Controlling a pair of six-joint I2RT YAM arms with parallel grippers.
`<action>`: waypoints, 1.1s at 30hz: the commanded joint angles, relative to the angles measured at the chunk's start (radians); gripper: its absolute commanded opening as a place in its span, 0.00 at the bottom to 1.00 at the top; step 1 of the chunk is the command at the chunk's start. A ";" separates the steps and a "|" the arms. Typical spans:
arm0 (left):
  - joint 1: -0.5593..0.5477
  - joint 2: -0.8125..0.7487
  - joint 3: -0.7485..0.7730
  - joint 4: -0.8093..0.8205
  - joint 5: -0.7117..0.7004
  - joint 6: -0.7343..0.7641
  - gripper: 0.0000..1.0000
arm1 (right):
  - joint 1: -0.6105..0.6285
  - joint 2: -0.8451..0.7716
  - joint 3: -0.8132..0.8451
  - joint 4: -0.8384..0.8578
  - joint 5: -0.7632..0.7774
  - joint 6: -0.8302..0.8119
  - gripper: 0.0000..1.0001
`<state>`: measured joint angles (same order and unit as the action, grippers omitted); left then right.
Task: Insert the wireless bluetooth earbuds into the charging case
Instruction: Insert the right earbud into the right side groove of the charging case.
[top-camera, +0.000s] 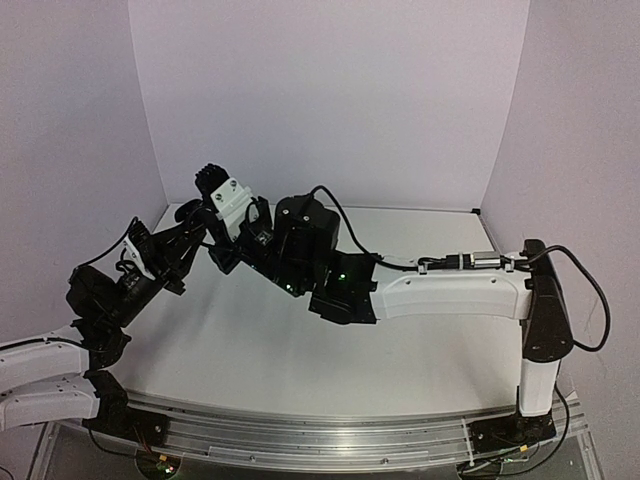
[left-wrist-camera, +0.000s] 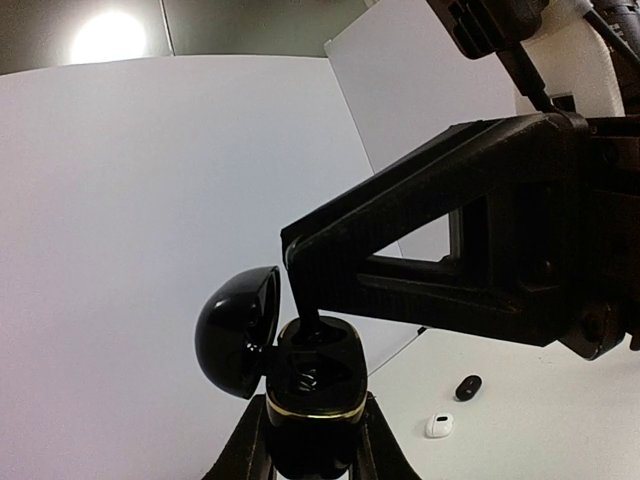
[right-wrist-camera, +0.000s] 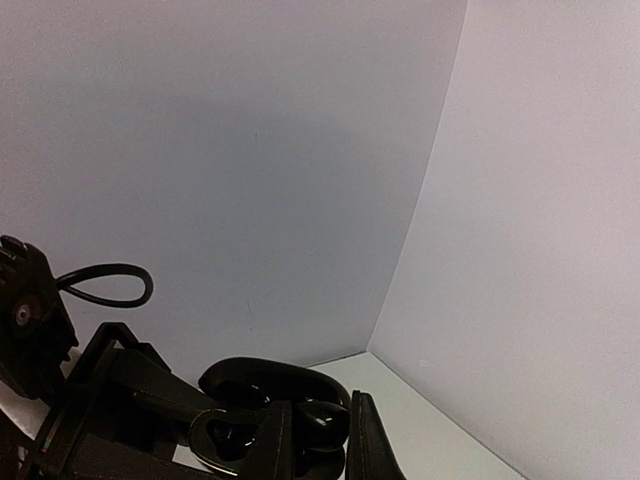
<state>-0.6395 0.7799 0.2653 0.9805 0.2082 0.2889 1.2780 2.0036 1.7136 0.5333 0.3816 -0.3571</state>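
Left wrist: my L gripper (left-wrist-camera: 312, 455) clamps open case (left-wrist-camera: 312, 390) upright, steadying it; R gripper (left-wrist-camera: 299, 275) pinches black earbud (left-wrist-camera: 311, 327) in.

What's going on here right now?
The left gripper is shut on the black charging case, holding it up off the table with its lid flipped open. The right gripper reaches in from the side with its tips at the case's opening, apparently pinching a black earbud that is partly down in a slot. A spare black earbud and a white earbud lie loose on the table.
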 joint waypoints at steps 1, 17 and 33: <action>0.000 -0.007 0.033 0.040 -0.007 0.009 0.00 | 0.002 0.009 0.034 -0.065 0.027 -0.027 0.00; 0.001 0.001 0.049 0.032 -0.066 -0.030 0.00 | 0.027 0.052 0.018 -0.062 0.157 0.022 0.00; 0.001 0.003 0.061 -0.009 -0.102 -0.015 0.00 | 0.019 -0.059 -0.057 -0.116 0.034 0.212 0.00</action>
<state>-0.6468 0.7903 0.2653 0.8860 0.1708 0.2810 1.2894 2.0081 1.6914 0.4821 0.4779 -0.2135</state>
